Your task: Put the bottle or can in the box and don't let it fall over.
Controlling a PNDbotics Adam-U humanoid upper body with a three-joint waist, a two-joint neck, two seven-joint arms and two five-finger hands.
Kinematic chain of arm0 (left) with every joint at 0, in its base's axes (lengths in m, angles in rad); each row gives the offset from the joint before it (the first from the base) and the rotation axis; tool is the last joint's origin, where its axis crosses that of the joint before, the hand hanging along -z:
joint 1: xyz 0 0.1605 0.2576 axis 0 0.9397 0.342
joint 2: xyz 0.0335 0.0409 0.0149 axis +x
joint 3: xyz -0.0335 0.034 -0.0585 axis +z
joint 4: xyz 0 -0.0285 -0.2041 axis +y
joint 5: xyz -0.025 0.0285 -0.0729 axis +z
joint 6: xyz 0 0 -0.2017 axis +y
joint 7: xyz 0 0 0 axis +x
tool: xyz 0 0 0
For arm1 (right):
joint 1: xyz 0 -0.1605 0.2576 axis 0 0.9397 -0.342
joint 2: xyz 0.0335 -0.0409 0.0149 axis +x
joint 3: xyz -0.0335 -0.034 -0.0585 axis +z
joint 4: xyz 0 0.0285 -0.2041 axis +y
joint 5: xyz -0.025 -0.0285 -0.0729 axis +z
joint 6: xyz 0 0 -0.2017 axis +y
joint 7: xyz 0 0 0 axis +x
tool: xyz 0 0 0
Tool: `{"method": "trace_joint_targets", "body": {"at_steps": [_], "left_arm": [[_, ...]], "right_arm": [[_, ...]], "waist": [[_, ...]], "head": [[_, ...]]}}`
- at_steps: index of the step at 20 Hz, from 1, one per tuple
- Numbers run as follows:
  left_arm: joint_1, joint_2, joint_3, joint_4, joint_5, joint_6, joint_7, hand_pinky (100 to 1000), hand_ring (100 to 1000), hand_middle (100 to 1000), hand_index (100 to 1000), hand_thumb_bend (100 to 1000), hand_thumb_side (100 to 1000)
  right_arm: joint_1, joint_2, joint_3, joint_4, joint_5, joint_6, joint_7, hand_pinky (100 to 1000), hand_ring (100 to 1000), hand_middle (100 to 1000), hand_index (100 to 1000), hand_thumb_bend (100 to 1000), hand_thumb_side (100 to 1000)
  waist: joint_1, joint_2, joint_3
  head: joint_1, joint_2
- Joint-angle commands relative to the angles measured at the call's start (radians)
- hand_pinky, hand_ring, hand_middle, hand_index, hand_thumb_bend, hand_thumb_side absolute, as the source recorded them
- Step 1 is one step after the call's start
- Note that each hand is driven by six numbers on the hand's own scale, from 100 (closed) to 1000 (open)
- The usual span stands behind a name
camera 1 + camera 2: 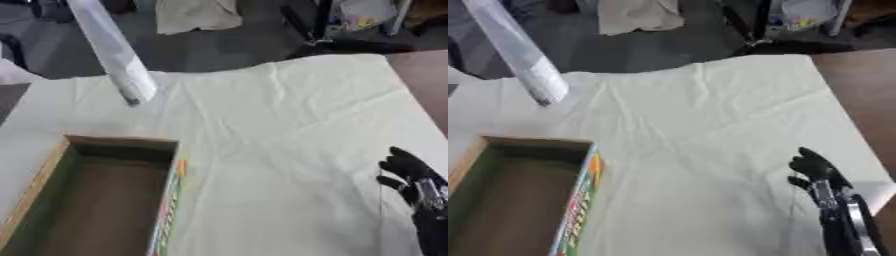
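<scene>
Left eye view: box (96, 200) sits open on the desk (289, 130) (white cloth), and right of the box the right robot hand (814, 170) rests, fingers relaxed, holding nothing.

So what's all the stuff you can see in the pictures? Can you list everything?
Open cardboard box with green inside walls and a colourful printed side: one, brown and green, lower left on the cloth, nothing showing inside it.
Long pale slanted tube-like thing: one, white-grey, upper left, its lower end over the cloth's far edge; what it is cannot be made out.
Wrinkled white cloth: one, covering the table.
Brown tabletop: bare strip on the right of the cloth.
Leaving aside the tube-like thing, no bottle or can shows in either view.
Right hand: one, black, lower right corner, fingers up and relaxed.
Left hand: not in view.
</scene>
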Motion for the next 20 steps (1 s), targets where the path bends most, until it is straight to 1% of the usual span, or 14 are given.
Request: {"method": "trace_joint_targets", "body": {"at_steps": [1,6,11,20], "left_arm": [[-0.020,0.060,0.003,-0.059,0.046,0.013,0.005,677,319,315,317,100,100],[-0.013,0.080,-0.011,-0.114,0.091,0.034,0.015,676,320,315,324,100,100],[-0.011,0.091,-0.021,-0.142,0.112,0.054,0.026,673,319,315,325,100,100],[0.008,0.129,-0.027,-0.193,0.152,0.068,0.037,671,319,315,325,100,100]], "right_arm": [[0.004,-0.027,-0.011,-0.012,-0.015,-0.009,-0.001,782,842,898,749,100,820],[0.022,-0.046,-0.022,-0.012,-0.038,-0.017,-0.009,782,842,898,749,100,809],[0.037,-0.064,-0.032,-0.012,-0.063,-0.030,-0.016,782,843,899,749,100,798],[0.058,-0.086,-0.051,-0.012,-0.097,-0.037,-0.035,782,843,900,749,100,789]], "waist": [[-0.003,-0.034,0.006],[-0.009,-0.059,0.018],[-0.018,-0.080,0.025],[-0.032,-0.103,0.037]], "head": [[-0.013,0.016],[-0.032,0.044],[-0.040,0.068],[-0.061,0.097]]}}
